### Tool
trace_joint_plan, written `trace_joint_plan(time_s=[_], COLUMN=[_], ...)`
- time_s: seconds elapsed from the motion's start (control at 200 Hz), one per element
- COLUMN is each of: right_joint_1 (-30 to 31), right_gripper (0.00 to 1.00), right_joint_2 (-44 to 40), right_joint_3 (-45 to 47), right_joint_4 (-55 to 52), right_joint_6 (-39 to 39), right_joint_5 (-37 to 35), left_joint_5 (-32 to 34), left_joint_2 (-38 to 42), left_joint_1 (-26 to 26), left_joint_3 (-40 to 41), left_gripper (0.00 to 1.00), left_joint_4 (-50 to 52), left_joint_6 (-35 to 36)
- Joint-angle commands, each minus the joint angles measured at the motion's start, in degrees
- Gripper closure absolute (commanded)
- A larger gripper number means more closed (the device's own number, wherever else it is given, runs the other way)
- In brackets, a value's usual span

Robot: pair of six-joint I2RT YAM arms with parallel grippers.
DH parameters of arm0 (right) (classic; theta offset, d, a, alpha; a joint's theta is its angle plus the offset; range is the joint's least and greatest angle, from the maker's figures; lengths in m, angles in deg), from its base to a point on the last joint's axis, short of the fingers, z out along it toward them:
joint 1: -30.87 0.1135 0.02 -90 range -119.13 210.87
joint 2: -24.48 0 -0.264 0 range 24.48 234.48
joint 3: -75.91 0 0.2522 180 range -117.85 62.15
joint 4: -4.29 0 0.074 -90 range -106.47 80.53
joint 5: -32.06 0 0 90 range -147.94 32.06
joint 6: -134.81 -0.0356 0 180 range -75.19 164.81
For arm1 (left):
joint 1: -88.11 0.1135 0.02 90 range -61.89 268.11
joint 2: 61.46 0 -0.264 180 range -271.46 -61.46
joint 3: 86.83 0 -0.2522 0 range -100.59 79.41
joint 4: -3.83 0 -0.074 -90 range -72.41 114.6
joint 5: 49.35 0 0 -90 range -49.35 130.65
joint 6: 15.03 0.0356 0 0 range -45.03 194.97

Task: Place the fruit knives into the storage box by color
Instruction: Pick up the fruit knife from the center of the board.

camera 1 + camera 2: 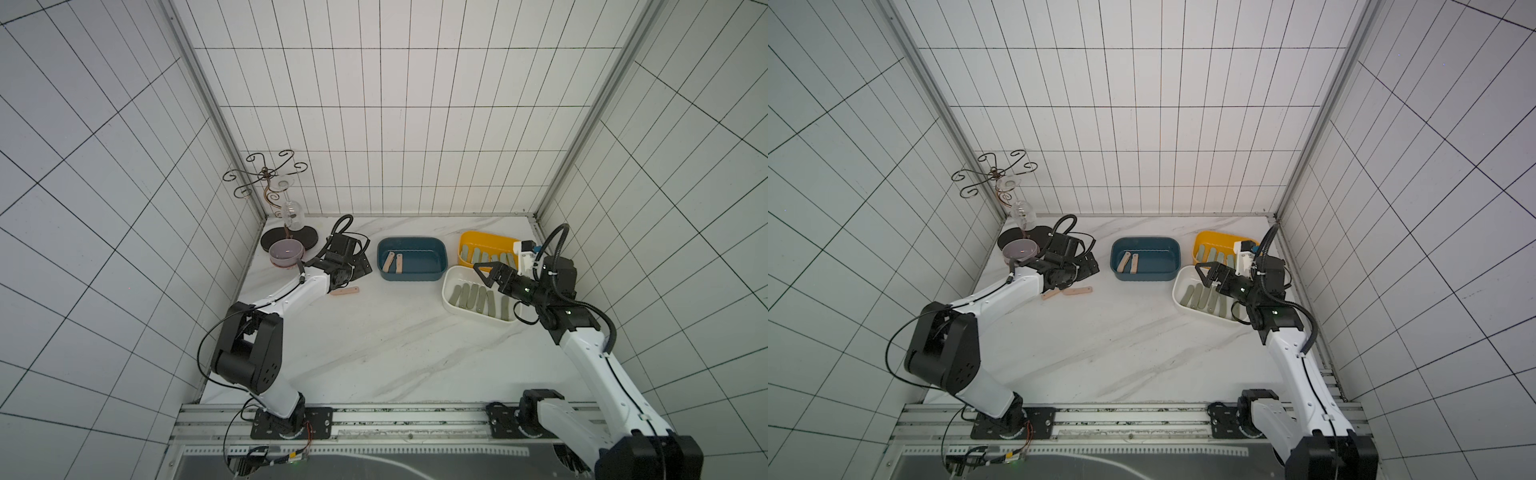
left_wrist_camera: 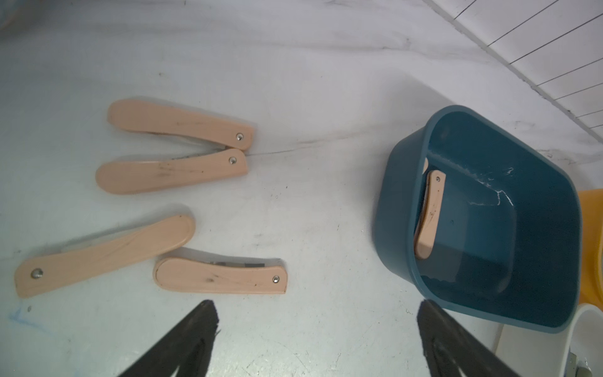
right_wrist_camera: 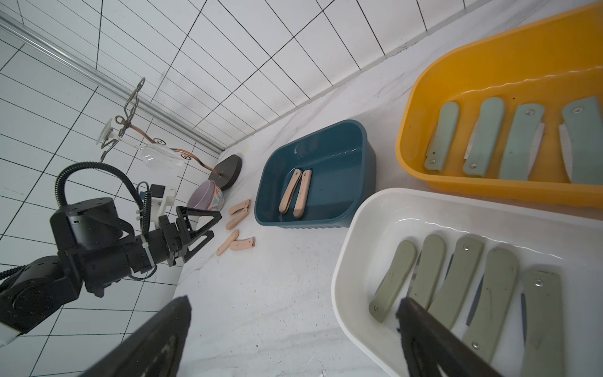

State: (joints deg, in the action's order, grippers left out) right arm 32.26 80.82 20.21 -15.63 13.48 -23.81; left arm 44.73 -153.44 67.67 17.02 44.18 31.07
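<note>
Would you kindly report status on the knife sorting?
Left gripper open, empty, near four loose pink knives. Right gripper open, empty, by white box. Two pink knives in blue box; nothing blocking it.

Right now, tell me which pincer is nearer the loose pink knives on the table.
Left. The left pincer is open right beside the loose pink knives, near the blue box; the right pincer is across the table, open at the white box of olive knives.
</note>
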Motion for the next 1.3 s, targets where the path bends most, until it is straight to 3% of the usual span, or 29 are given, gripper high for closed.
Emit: trace_joint_plan(time_s=[0.0, 0.2, 0.36, 0.915, 1.294], right_joint_1=[-0.4, 0.7, 2.6, 3.6, 3.5], right_gripper=[0.0, 0.0, 0.0, 0.0, 0.0], right_joint_2=[1.6, 3.2, 2.9, 0.9, -0.1], right_joint_3=[3.8, 5.0, 5.0, 5.6, 4.9], right_joint_4=[4.7, 9.1, 9.2, 8.4, 6.7], right_joint_6=[-2.5, -6.5, -7.0, -7.0, -5.7], right_joint_5=[5.3, 7.0, 5.7, 4.2, 3.0], left_joint_5=[2.8, 5.7, 7.0, 8.6, 7.9], left_joint_2=[1.1, -0.4, -4.2, -16.6, -23.2], left_joint_1=[0.1, 0.3, 1.5, 1.4, 0.7], left_joint_3=[2.6, 3.4, 1.3, -10.3, -17.8], left_gripper=[0.03, 0.03, 0.04, 0.25, 0.4], left_joint_4=[-1.7, 3.4, 9.1, 17.7, 22.4], left_joint_6=[-11.2, -26.6, -34.6, -43.2, -43.4])
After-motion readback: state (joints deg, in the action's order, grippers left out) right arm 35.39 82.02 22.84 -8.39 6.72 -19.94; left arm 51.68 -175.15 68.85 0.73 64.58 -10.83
